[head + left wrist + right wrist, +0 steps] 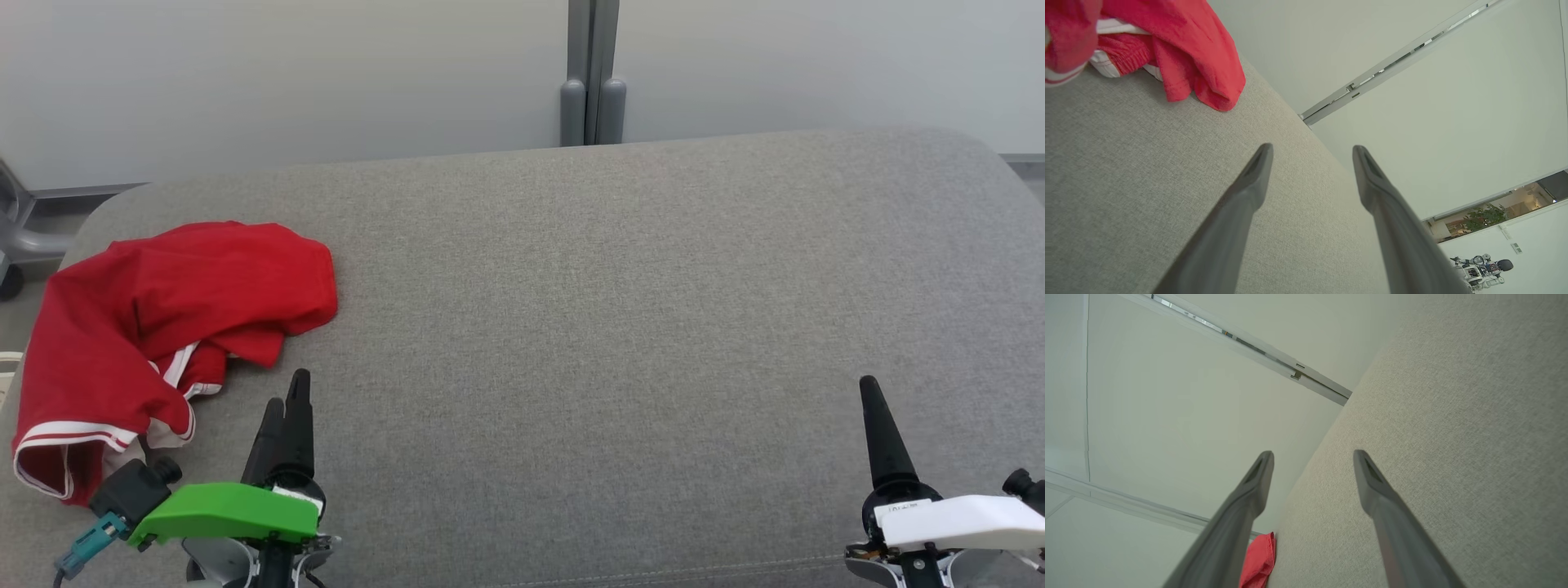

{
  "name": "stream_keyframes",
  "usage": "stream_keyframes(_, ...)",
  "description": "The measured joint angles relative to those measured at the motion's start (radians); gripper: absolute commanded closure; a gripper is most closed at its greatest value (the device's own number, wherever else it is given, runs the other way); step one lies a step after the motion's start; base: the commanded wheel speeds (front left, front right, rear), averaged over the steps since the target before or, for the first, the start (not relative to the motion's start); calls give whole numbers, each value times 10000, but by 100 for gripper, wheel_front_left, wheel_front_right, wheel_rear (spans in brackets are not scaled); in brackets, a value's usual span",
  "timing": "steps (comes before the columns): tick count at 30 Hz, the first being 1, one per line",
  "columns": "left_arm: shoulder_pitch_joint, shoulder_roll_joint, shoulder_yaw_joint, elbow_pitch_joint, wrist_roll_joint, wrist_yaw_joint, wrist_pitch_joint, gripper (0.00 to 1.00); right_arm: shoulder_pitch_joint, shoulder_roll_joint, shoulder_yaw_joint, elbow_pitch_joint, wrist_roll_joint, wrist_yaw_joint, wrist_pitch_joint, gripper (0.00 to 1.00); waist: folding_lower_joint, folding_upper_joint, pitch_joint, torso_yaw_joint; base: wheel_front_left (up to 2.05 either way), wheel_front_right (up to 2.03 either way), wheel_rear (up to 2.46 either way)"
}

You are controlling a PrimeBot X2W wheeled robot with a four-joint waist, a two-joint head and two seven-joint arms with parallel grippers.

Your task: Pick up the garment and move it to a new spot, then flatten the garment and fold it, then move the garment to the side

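One garment (163, 310), two grippers (1312, 149) (1313, 454), one cushion (612, 310)

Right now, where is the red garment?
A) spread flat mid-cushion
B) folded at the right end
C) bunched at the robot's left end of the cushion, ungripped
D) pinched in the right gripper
C: the garment lies crumpled at the left end of the grey cushion, beside the open left gripper, whose fingers hold nothing.
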Motion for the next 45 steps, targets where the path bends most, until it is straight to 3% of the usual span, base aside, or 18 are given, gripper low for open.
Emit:
stream_keyframes(15,517,134,-35,-370,2790,232,-587,0,-72,207,232,-82,-3461,0,-244,0,0,0,-77,16,0,0,0)
stream_keyframes(45,951,247,-326,-58,6071,514,-1480,0,-245,487,364,746,-7258,0,-612,0,0,0,-350,11,0,0,0)
